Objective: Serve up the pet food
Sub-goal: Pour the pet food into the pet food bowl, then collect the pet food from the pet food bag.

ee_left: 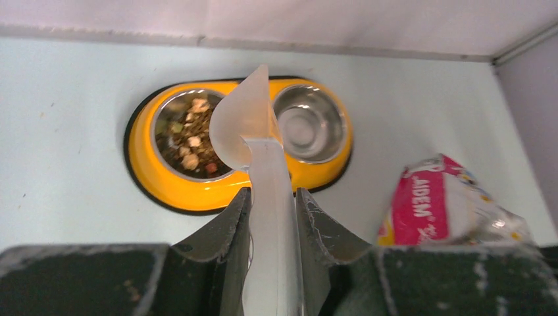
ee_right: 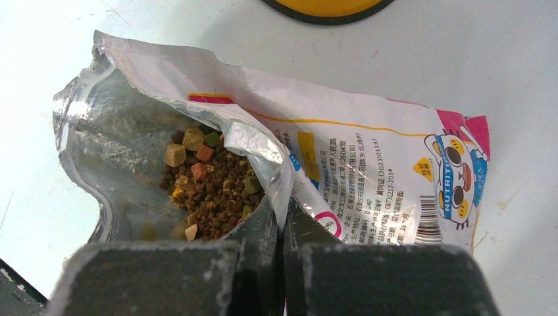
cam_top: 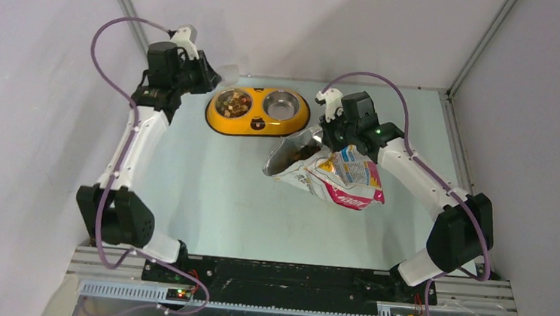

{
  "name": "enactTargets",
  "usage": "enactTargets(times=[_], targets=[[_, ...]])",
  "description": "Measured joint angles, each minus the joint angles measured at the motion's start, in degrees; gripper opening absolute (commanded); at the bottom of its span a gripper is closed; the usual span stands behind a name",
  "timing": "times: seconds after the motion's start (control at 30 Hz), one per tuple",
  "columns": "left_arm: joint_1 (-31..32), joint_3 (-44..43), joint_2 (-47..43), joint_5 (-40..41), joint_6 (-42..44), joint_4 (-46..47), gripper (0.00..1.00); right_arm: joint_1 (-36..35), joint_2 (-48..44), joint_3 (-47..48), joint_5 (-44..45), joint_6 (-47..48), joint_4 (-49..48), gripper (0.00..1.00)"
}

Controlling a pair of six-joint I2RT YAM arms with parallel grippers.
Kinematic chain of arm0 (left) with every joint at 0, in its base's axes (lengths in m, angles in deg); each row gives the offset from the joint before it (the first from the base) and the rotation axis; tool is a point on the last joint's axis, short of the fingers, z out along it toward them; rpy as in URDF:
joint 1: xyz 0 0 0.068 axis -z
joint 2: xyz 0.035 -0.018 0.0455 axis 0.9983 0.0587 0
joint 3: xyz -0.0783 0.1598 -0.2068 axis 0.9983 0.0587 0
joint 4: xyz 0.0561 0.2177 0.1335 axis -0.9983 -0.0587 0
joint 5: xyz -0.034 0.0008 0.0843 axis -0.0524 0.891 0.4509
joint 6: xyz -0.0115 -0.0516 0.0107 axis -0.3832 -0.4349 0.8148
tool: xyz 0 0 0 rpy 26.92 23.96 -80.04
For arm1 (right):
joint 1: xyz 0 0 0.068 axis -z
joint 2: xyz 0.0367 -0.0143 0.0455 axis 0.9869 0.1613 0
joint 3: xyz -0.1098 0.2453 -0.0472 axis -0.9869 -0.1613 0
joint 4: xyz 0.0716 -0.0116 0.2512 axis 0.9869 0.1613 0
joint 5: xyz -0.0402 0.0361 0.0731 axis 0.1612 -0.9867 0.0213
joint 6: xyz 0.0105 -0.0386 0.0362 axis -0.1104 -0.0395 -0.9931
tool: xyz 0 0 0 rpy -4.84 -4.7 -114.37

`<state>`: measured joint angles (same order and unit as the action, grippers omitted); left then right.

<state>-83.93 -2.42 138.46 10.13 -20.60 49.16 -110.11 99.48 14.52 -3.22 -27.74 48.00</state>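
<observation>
- While the left claw [cam_top: 212,76] is gripping the scoop [ee_left: 247,122], pet food [cam_top: 292,153] is lying lower right.
- The right claw [ee_right: 281,220] is pinching the bag [ee_right: 368,145].

The feeder [cam_top: 256,130] sits at the far centre of the tabletop [cam_top: 206,197]. Pet food [cam_top: 233,105] lies in its left bowl [cam_top: 218,102]. More lies inside the bag [cam_top: 343,179], which rests on its side right of and nearer than the feeder, mouth toward the left. The left hand [ee_left: 271,197], left of the feeder, clamps the scoop [ee_left: 247,118], raised near the left bowl. The right hand [ee_right: 283,217] pinches the bag's mouth edge.
</observation>
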Motion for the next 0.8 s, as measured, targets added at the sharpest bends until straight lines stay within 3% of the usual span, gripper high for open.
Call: enactTargets(times=[0.43,0.8], targets=[[0.09,7.69,-11.78,-19.19,0.72,-7.02,0.0,0.0,-0.07,-0.09,1.29,-0.07,0.0,0.0],[3.82,10.16,-20.61,-28.28,5.07,-14.43,0.0,0.0,-0.09,-0.09,1.68,-0.07,0.0,0.0]])
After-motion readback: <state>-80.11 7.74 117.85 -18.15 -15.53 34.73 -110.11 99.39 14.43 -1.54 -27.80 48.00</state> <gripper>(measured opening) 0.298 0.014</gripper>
